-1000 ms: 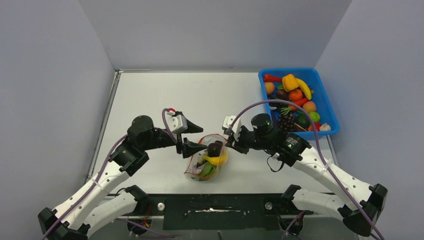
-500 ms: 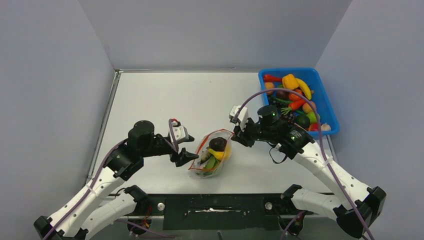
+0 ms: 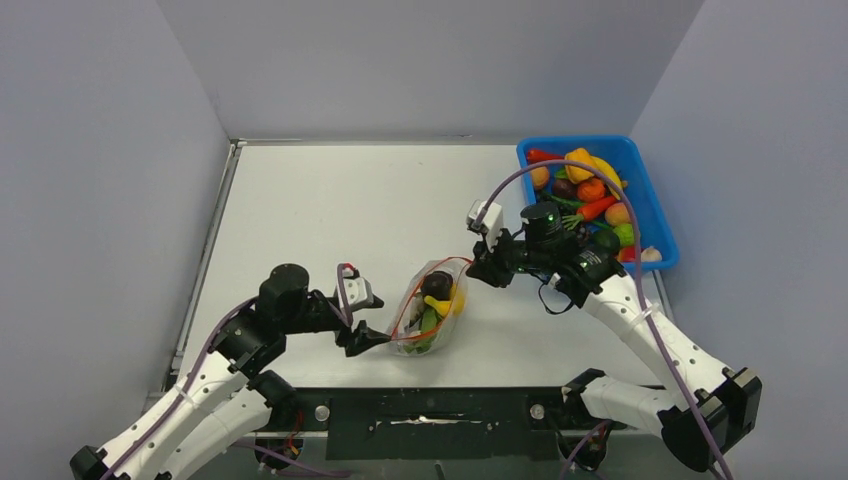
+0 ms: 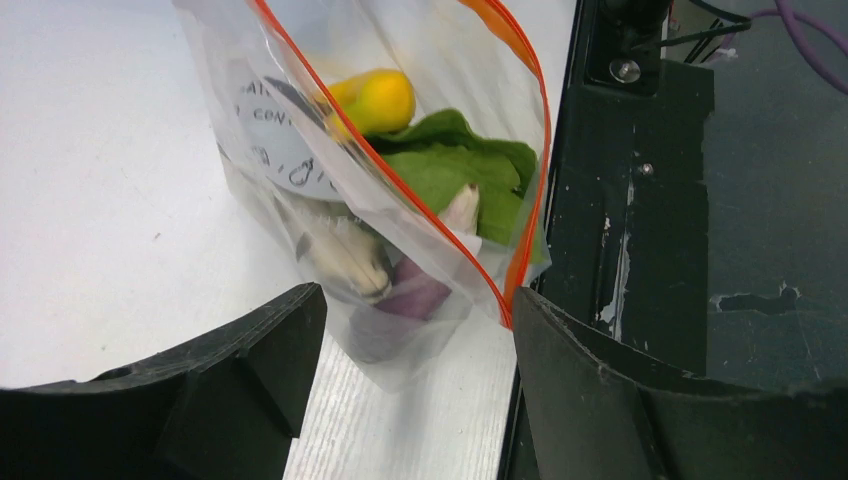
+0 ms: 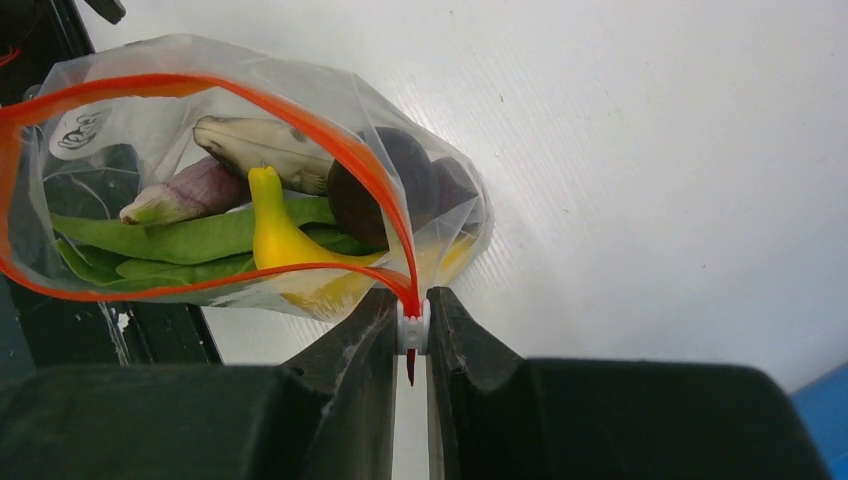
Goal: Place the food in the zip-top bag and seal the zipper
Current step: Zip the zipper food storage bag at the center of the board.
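The zip-top bag point(image 3: 432, 322) lies near the table's front edge with its mouth gaping. Its orange-red zipper point(image 5: 200, 90) forms a wide loop. Inside are food pieces: a yellow crookneck squash, a long green pod point(image 5: 190, 238) and a dark purple aubergine point(image 5: 385, 190). My right gripper point(image 3: 480, 270) point(image 5: 411, 330) is shut on the white slider at the far right end of the zipper. My left gripper point(image 3: 378, 325) point(image 4: 410, 350) is open at the bag's near left end. The bag's corner point(image 4: 400, 330) lies between its jaws, not pinched.
A blue bin point(image 3: 580, 140) full of more toy fruits and vegetables stands at the back right, just behind the right arm. The black mounting rail point(image 4: 640, 200) runs along the table's front edge, right beside the bag and my left gripper.
The left gripper has moved down and toward the front edge, to the bag's near end. The right gripper has drawn the zipper end back and right, stretching the bag's mouth.
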You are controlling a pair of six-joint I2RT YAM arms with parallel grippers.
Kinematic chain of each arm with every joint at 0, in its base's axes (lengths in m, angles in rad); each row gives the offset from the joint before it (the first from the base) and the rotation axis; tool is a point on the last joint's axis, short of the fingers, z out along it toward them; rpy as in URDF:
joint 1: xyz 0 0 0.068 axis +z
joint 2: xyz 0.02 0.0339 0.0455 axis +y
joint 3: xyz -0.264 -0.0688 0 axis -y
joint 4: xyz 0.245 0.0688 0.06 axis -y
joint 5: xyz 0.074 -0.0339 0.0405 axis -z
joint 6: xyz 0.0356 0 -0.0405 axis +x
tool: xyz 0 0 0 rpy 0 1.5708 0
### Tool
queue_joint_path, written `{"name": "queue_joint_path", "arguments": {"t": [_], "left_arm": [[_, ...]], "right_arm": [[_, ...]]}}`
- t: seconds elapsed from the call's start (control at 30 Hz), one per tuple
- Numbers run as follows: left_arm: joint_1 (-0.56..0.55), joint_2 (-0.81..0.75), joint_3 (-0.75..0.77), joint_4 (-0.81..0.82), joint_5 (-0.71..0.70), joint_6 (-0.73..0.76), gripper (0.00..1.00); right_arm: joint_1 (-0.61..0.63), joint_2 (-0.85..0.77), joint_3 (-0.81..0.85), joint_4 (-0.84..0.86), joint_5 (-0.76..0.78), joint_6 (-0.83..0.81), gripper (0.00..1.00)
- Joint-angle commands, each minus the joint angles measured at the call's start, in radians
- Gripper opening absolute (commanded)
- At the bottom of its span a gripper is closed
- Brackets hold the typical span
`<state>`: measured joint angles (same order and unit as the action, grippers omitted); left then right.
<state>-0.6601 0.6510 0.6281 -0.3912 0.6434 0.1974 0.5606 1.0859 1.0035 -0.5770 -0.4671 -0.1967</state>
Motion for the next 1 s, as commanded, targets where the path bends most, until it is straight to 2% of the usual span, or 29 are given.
{"name": "queue_joint_path", "arguments": {"t": [0.0, 0.27, 0.4, 0.6, 0.77, 0.97], "left_arm": [[-0.003, -0.028, -0.054, 0.117, -0.004, -0.012, 0.68], [-0.007, 0.049, -0.077, 0.21, 0.083, -0.033, 0.68], [-0.018, 0.036, -0.085, 0.263, 0.141, -0.082, 0.68], [-0.042, -0.005, -0.147, 0.349, 0.14, -0.183, 0.68], [-0.134, 0.032, -0.151, 0.345, 0.037, -0.171, 0.66], [-0.305, 0.098, -0.131, 0.383, -0.237, -0.145, 0.64]], "right_arm": [[-0.03, 0.011, -0.003, 0.058, -0.034, 0.026, 0.0], [-0.049, 0.024, -0.015, 0.066, -0.045, 0.04, 0.0], [-0.054, 0.022, -0.024, 0.08, -0.052, 0.045, 0.0], [-0.059, 0.028, -0.03, 0.091, -0.056, 0.056, 0.0], [-0.069, 0.025, -0.047, 0.107, -0.055, 0.073, 0.0], [-0.078, 0.016, -0.054, 0.112, -0.054, 0.098, 0.0]]}}
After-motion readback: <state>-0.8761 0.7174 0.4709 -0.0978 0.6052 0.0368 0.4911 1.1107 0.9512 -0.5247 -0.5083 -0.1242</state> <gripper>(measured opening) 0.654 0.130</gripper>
